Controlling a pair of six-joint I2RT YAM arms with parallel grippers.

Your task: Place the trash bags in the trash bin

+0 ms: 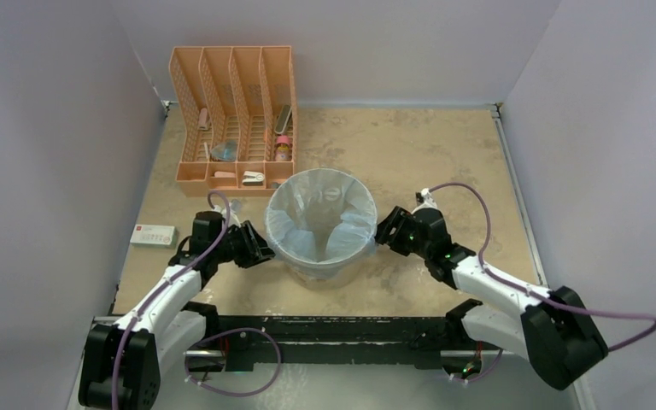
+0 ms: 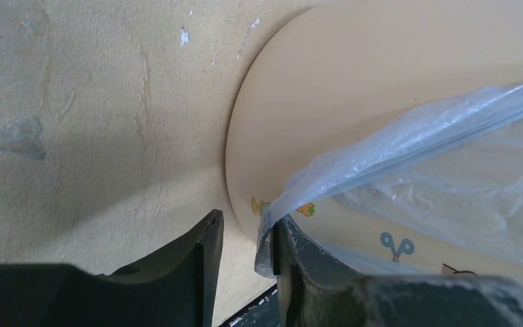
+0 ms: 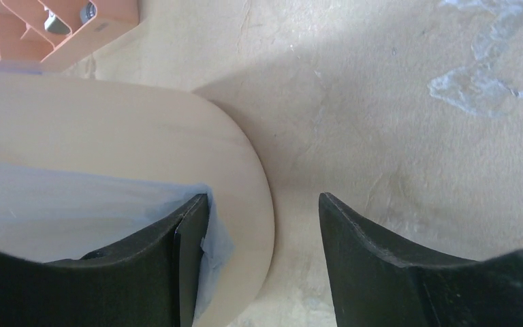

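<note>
Trash bin point(image 1: 323, 270), counter centre, lined with light-blue trash bag point(image 1: 306, 215). Left gripper point(image 2: 245, 221): released, film edge against one finger. Right gripper point(image 3: 264, 197): released, beside bin wall.

Trash bin point(image 2: 354, 82): round, cream, smooth-walled, upright mid-surface point(image 1: 444, 154), small printed pictures low on wall.
Trash bag point(image 1: 307, 218): thin translucent light-blue film lining the bin, mouth spread open, crinkled edge folded over rim.

Both arms are reaching inward from the near edge, the left gripper point(image 1: 260, 249) and right gripper point(image 1: 382, 232) facing each other, jaws standing apart.
</note>
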